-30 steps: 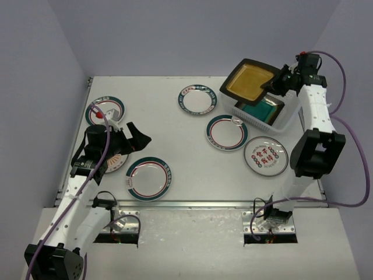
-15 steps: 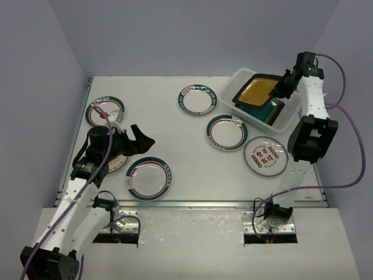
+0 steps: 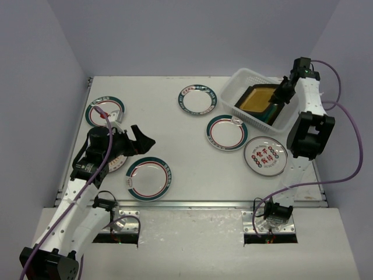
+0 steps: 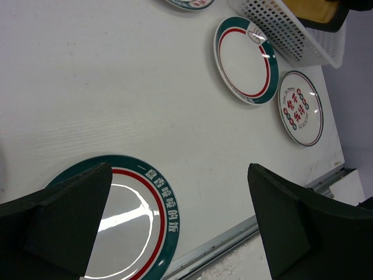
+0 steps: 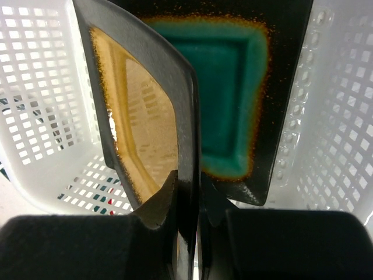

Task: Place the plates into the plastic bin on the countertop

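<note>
My right gripper [image 3: 280,93] is shut on the rim of the amber square plate [image 3: 256,98] and holds it tilted inside the plastic bin [image 3: 243,76]. In the right wrist view the gripper [image 5: 189,186] pinches the amber plate [image 5: 140,116] on edge above the teal square plate [image 5: 233,93], which lies in the bin [image 5: 46,87]. My left gripper [image 3: 143,142] is open and empty above a teal-and-red ringed plate [image 3: 148,178] on the countertop [image 3: 175,140]. That plate [image 4: 122,227] lies under the left finger in the left wrist view.
Other round plates lie on the countertop: far left [image 3: 105,111], back middle [image 3: 198,100], beside the bin [image 3: 226,132], one with red characters [image 3: 266,156]. An orange sunburst plate [image 3: 116,163] is mostly hidden under my left arm. The metal front edge [image 3: 192,204] runs along the near side.
My right gripper has lowered the amber plate from above the bin's far corner down into the bin, over the teal plate. My left gripper shifted slightly right early on, then stayed still.
</note>
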`<state>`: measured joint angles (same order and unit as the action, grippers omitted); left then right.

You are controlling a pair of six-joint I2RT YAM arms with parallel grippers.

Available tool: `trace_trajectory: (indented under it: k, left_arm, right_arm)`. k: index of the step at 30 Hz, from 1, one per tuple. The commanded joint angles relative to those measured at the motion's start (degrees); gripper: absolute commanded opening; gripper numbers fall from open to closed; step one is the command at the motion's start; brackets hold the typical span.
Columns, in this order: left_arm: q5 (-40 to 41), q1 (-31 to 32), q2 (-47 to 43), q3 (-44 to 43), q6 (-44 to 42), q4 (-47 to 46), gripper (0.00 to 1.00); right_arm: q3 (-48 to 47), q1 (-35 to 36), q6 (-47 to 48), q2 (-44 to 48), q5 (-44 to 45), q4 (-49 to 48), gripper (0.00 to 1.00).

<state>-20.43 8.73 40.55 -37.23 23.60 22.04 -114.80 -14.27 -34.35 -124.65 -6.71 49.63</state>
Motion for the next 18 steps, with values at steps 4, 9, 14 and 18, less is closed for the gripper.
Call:
trace_trajectory:
  k: [4, 9, 14, 18]
  left_arm:
    - [-0.5, 0.8, -1.0, -0.5, -0.8, -2.8, 1.00]
    - [-0.3, 0.8, -1.1, -0.4, -0.8, -2.9, 1.00]
    - [-0.3, 0.8, -0.9, -0.4, -0.8, -2.8, 1.00]
    - [-0.3, 0.9, -0.9, -0.4, -0.8, -2.8, 1.00]
  right_arm:
    - [-3.3, -0.5, 1.4, 1.2, 1.4, -3.3, 0.08]
    - [-2.8, -0.9, 1.1, 0.0, 2.5, -2.3, 0.22]
    - [-0.4, -0.9, 0.0, 0.4, 2.3, -2.5, 0.51]
    - [0.4, -0.9, -0.9, 0.9, 2.4, -2.6, 0.62]
